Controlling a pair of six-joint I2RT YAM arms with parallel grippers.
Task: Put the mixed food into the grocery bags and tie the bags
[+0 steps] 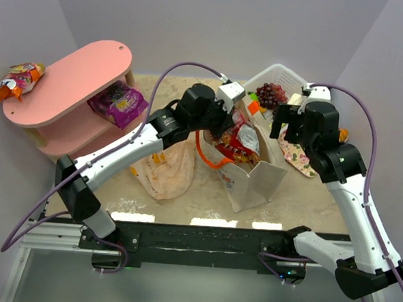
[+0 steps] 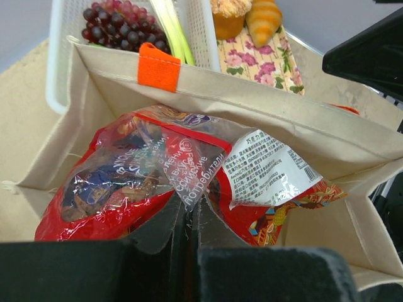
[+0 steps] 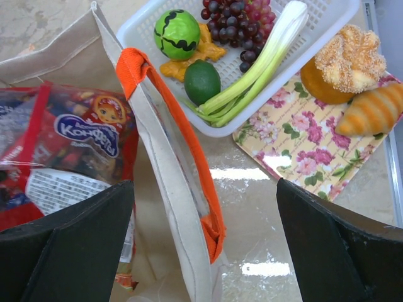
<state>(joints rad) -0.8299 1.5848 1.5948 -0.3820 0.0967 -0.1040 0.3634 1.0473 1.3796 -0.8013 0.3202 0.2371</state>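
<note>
Top external view: left arm (image 1: pixel 133 143) stretches right across the desk (image 1: pixel 302 191), left tool (image 2: pixel 189 242) pinched shut on a red snack packet (image 1: pixel 243 140) in the canvas tote (image 1: pixel 254 181); right tool (image 1: pixel 283 125) hangs wide open, empty, above the tote's right rim.

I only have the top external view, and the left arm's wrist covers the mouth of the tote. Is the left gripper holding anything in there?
Observer: Yes. The left gripper is shut on the clear seam of the red snack packet, inside the tote.
Operator: And the right gripper?
Observer: The right gripper is open. The tote's orange handle shows between its jaws, but I can't tell if they touch it.
Operator: What's hidden under the right arm?
Observer: A croissant and a crumb-topped bun sit on the floral mat, beside the basket.
</note>
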